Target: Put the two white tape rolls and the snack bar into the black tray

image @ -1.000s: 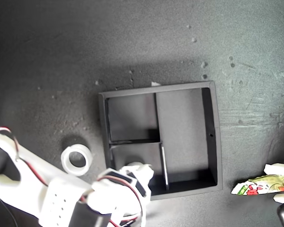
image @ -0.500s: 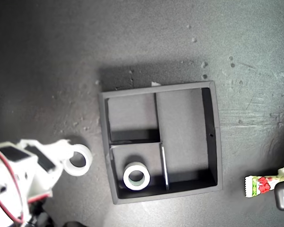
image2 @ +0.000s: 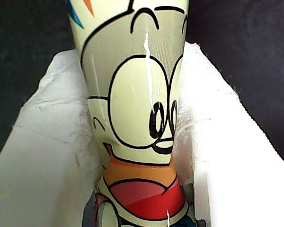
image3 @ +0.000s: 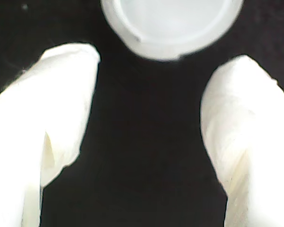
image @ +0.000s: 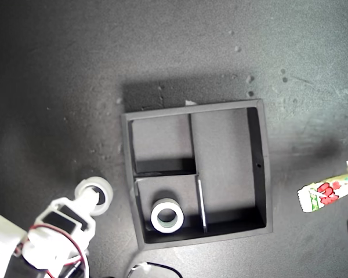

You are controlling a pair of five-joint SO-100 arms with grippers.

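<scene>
While the dark table (image: 162, 46) fills the exterior view, the tray (image: 261, 168) sits square near its middle, two small compartments toward that view's left and one long compartment toward its right. One tape roll (image: 167, 216) lies flat in the lower small compartment; the upper small one and the long one hold nothing.

At the exterior view's lower left, my second arm (image: 52, 237) reaches up toward the other roll (image: 98, 194), which rests on the table just outside the tray's left wall as that view shows it. My second gripper (image3: 146, 118) has its white padded fingers (image3: 61, 109) spread apart over bare dark surface, with the roll (image3: 173, 26) just beyond the tips, not between them. In the exterior view the gripper's tip overlaps the roll's edge; whether they touch I cannot tell.

At the exterior view's right edge the snack bar (image: 322, 196) shows its crimped end and red-green print, tilted, well apart from the tray. My first gripper (image2: 139, 142) is clamped on the bar (image2: 137, 94): the cartoon-printed wrapper is pinched between the two white pads (image2: 57, 156) pressing it from both sides.
</scene>
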